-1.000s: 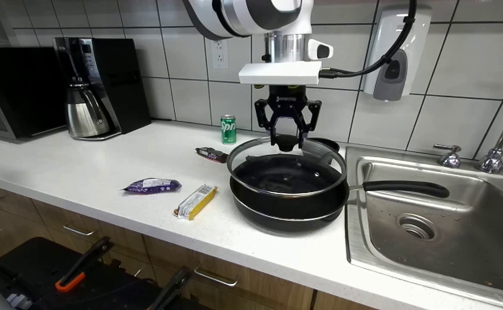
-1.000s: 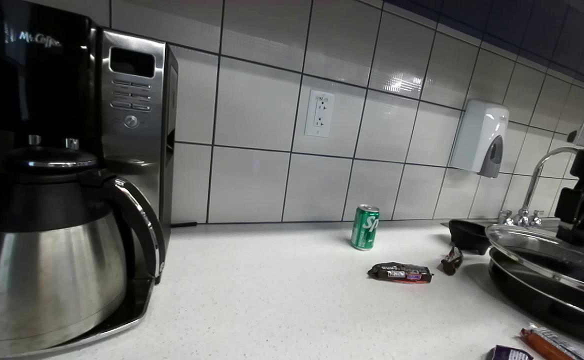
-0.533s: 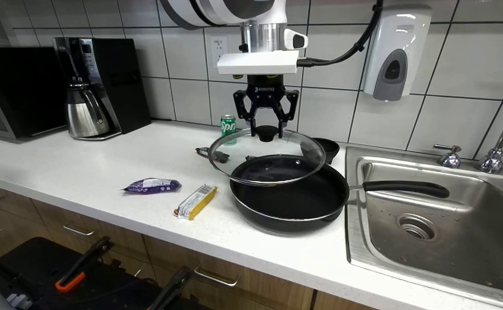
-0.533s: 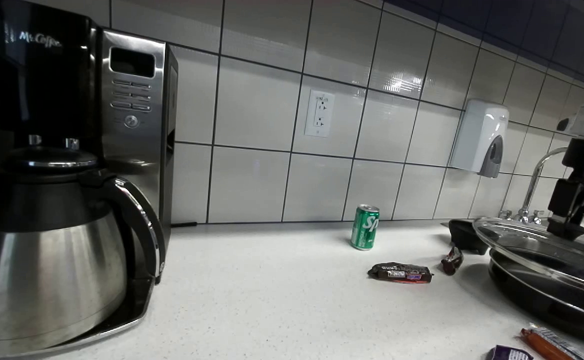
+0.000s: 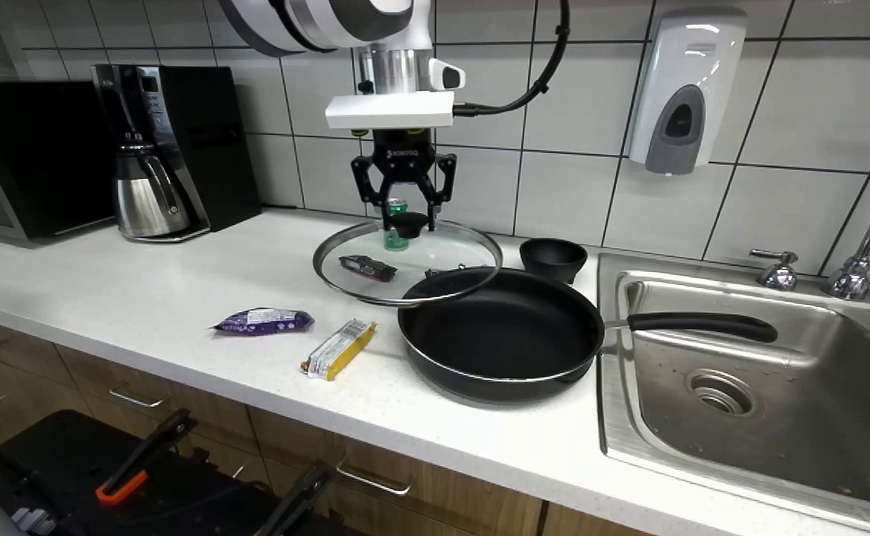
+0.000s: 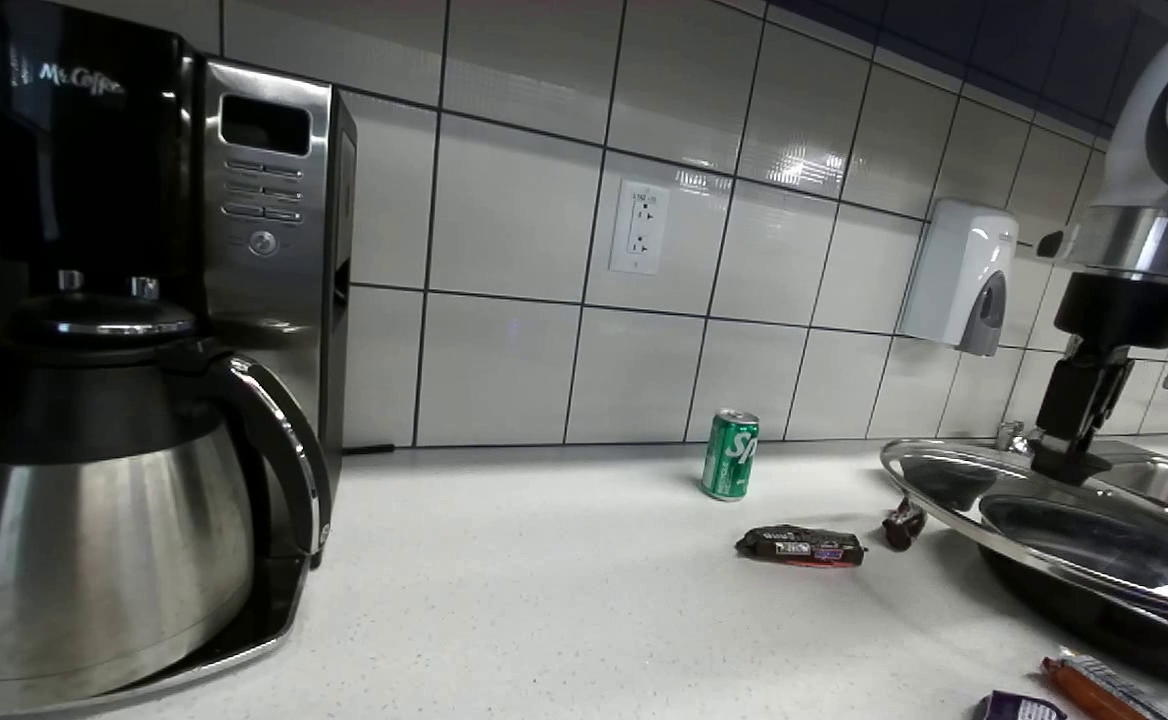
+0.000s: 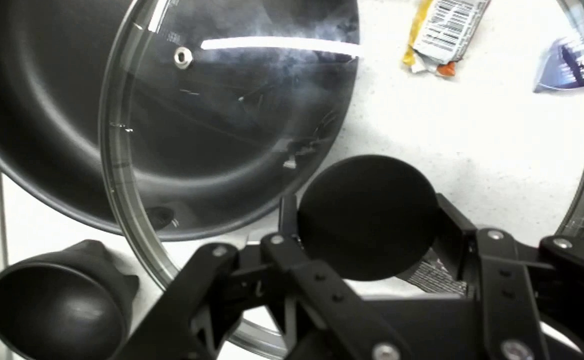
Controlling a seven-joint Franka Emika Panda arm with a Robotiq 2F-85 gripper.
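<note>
The lid has swept sideways, only partly over the pan now! The fingers pinch its knob

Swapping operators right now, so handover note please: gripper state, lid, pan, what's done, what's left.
Gripper: closed on the black knob of the glass lid.
Lid: held up, partly over the black pan, partly over the counter beside it.
Pan: on the counter, handle reaching over the sink.
Nearby on the counter: yellow bar, purple packet, black bowl; Sprite can and dark bar sit left of the lid in an exterior view.
Done: lid is off the pan, much of the pan uncovered.
Left: lid not yet set down, knob not yet released.
</note>
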